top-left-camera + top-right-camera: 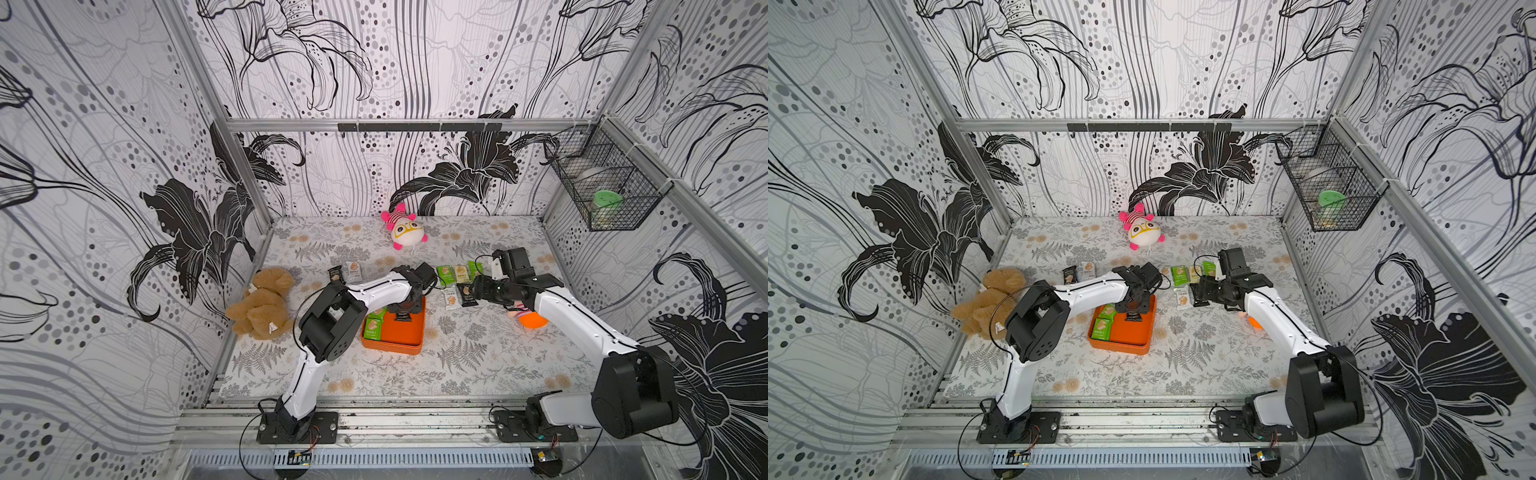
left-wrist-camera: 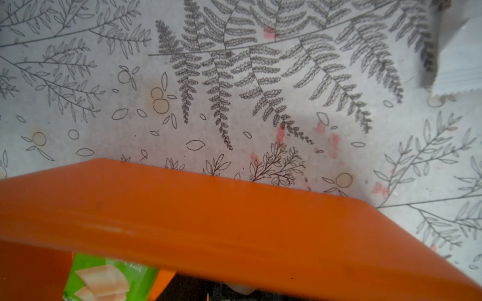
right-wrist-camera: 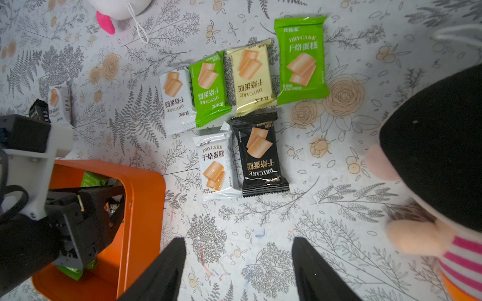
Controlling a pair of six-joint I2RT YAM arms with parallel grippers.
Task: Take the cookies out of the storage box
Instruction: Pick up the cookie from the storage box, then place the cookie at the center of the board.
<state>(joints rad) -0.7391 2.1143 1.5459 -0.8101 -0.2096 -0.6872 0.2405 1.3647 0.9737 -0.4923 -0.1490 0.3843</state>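
Cookies, each in a small flat shiny wrapper with a tan biscuit printed on it, lie partly inside and partly outside the shallow square bright-orange storage box. The box sits near the middle of the table with the grey leaf print. Inside it, on the side by the left arm, lie green packets. A black packet lies near the far wall.

The left claw points down into the box, right over that black packet. I cannot tell if its fingers pinch the packet or only touch it, because the claw's own body hides them.

Six packets lie on the table just past the box, on the right arm's side. Four make a row, side by side: a white packet, a green one, a pale yellow one and a bigger-looking green one. Next to that row lie a second white packet and a second black packet, touching each other. Two more packets, one black and one white, lie behind the left arm.

The right claw hangs over the bare table near the six packets. Its two black fingers stand wide apart with nothing between them.

A doll with black hair and a pink striped shirt lies just beside the right arm. A brown teddy bear sits at the left edge. A round white plush toy with pink ears rests at the back. A black wire basket hangs on the right wall.
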